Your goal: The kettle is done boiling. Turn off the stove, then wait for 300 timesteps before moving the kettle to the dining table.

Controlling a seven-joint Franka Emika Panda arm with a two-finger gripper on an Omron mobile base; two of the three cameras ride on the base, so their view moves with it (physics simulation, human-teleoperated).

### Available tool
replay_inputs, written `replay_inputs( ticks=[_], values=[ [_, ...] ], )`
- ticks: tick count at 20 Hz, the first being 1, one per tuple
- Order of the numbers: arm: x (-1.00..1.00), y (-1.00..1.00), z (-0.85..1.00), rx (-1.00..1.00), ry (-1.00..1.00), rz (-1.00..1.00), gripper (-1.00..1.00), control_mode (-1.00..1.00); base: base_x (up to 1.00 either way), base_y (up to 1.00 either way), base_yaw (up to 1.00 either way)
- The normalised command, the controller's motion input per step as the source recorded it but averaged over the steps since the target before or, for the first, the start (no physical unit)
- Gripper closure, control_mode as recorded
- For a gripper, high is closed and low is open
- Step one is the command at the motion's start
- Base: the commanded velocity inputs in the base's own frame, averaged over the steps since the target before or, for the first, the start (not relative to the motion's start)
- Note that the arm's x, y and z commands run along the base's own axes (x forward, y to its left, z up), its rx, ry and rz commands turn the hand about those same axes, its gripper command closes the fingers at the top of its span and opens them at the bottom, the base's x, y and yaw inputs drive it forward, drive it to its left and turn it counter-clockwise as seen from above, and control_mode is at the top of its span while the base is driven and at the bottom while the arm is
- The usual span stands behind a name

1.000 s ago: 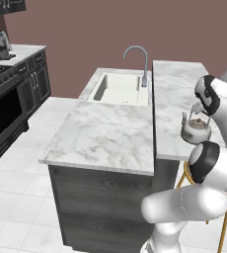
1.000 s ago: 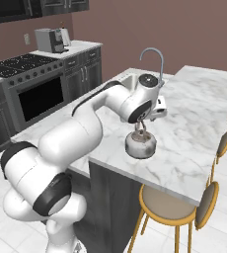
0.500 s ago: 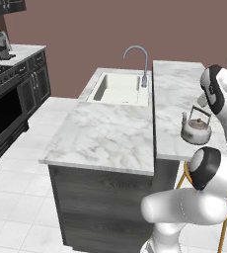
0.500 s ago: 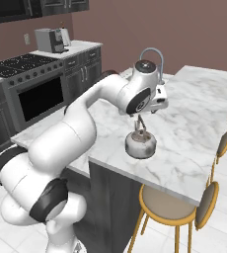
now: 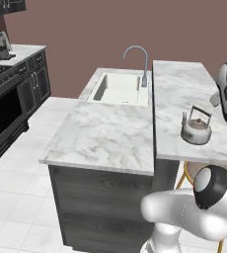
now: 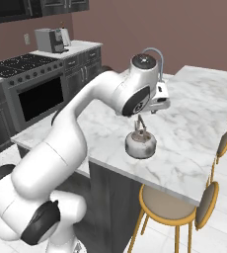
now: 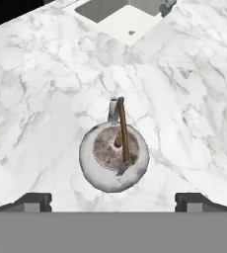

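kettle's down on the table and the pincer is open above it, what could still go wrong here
1. The kettle sits on the dining table fairly near the edge above the stools, so a nudge could push it off.
2. The open pincer hangs above and off to one side of the upright wire handle; drifting sideways while low could snag it and tip the kettle.
3. The arm's forearm looms close over the kettle in the right base view, so a wide swing might clip it.

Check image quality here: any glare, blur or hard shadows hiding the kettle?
Hand view: kettle sharp, evenly lit, with a faint soft shadow on the dining table. Left base view: kettle clear, no glare. Right base view: rendered flat light, and the arm crosses just above the kettle.
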Motion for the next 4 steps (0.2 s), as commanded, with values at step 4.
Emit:
replay_inputs(
  ticks=[4],
  values=[
    [-0.62,0.06,0.10,-0.01,-0.04,0.00,-1.00,-1.00,0.00,0.00,0.00]
  ],
)
